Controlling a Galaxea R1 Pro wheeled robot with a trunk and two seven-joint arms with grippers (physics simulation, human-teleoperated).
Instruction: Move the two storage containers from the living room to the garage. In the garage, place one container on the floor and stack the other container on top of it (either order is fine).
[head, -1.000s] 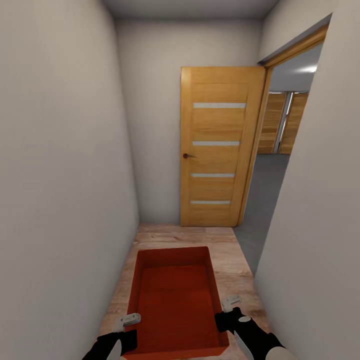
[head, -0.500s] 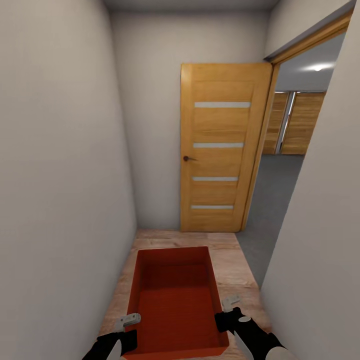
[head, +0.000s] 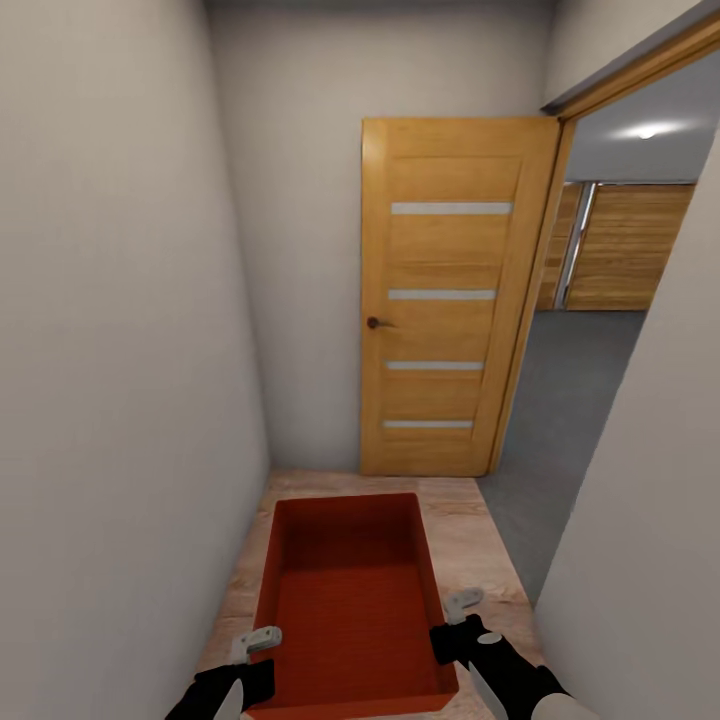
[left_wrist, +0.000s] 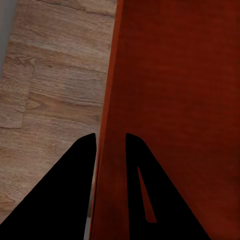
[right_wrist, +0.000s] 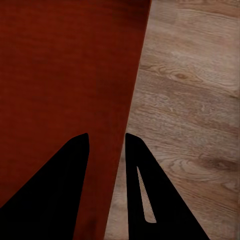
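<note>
Two hands, left hand (head: 262, 638) and right hand (head: 458, 603), pinch the storage container's (head: 350, 600) side walls, long axis pointing doorward.

No legible text, label, brand, number or sign found on any surface inspected. The storage container (head: 350, 600) clamped between the left gripper (head: 256, 640) and the right gripper (head: 462, 606) has plain red-orange walls, unmarked inside and out. The wooden door (head: 450, 300) ahead of both grippers carries four pale horizontal strips and a knob, no lettering. Walls and plank flooring (right_wrist: 190, 125) beside the right gripper are unmarked.
</note>
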